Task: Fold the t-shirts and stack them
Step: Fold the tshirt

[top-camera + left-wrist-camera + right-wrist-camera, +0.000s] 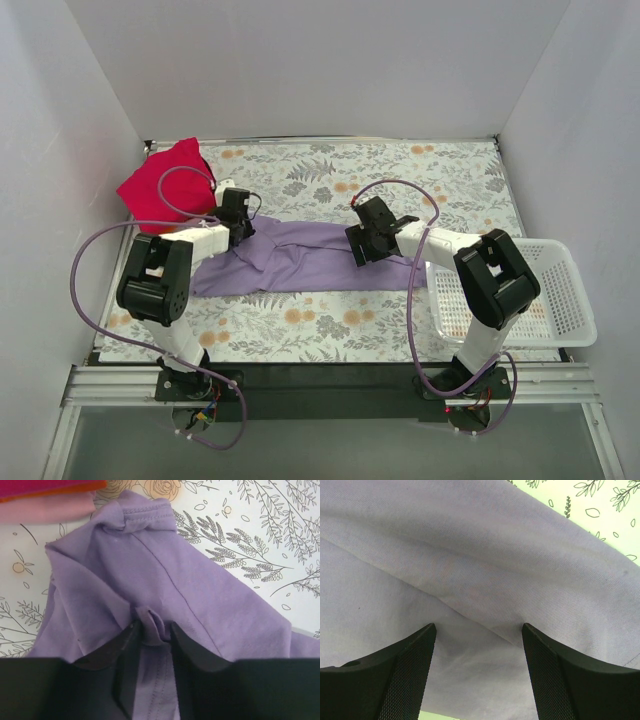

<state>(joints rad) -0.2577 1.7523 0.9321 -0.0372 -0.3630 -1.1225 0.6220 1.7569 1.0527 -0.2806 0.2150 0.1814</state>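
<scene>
Centrally, the lavender t-shirt (300, 258) lay stretched in a long rumpled band across the floral table (400, 170), running between the two grippers. At its left end the left gripper (236, 222) was closing on a small bunched fold of the purple cloth, visible between the dark fingers in the left wrist view (152, 630). At the other end the right gripper (365, 240) stood spread wide over smooth fabric, grasping nothing (479, 630). Farther back, the red t-shirt (160, 185) sat in the far left corner. A white mesh basket (560, 290) rested at the table's right edge.
</scene>
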